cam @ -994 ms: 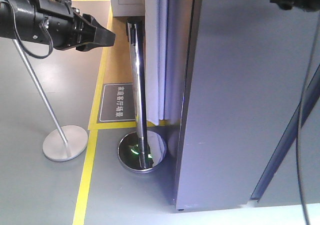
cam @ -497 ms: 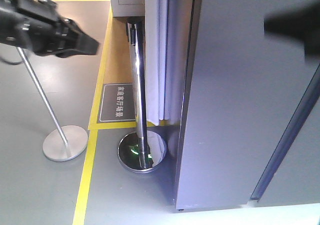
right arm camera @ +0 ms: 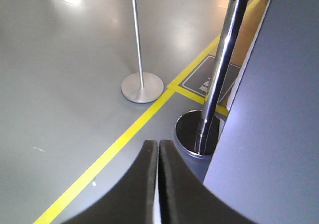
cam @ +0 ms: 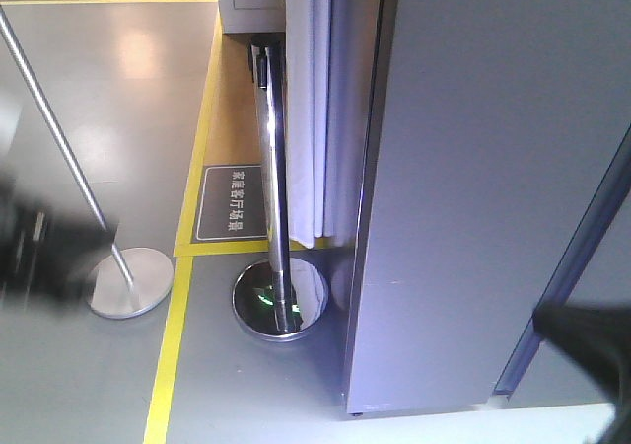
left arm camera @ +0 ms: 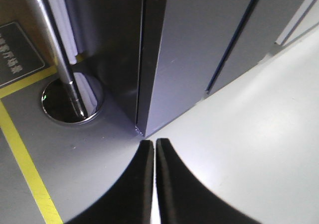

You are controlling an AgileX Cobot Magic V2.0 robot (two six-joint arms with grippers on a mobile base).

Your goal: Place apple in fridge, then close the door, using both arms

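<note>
- Landmark for all places: the tall dark-grey fridge [cam: 473,197], which fills the right half of the front view, its outer panels showing and no white interior visible.
- Far left of the fridge, a slim matt-silver pole on a flat round base [cam: 128,281] stands on the grey floor [cam: 108,118]; a dark motion-blurred mass beside that base is probably the left arm, too smeared to read.
- Closer to the fridge, a yellow painted floor line [cam: 175,326] runs past a dark rectangular floor sign with white lettering [cam: 232,203].
- Just left of the fridge's corner, a polished chrome post in a mirror-like round base [cam: 280,301] stands almost against the grey panel.
- The left gripper [left arm camera: 153,157], seen from its wrist camera, has its black fingers [left arm camera: 137,184] pressed together with only a hairline gap and nothing between them, aimed at the fridge's bottom corner.
- The right gripper [right arm camera: 158,157] shows the same: fingers [right arm camera: 177,184] closed, holding nothing, pointing at the floor left of the fridge.
- The small red apple appears in no view; I cannot tell where it is, though the shut panels suggest it may already be inside.
- The fridge door [cam: 434,266] looks flush with its neighbour, so the closing step seems done.
- My judgement: the arms are in their retreat, and the next move calls only for parking them clear of the chrome post.
</note>
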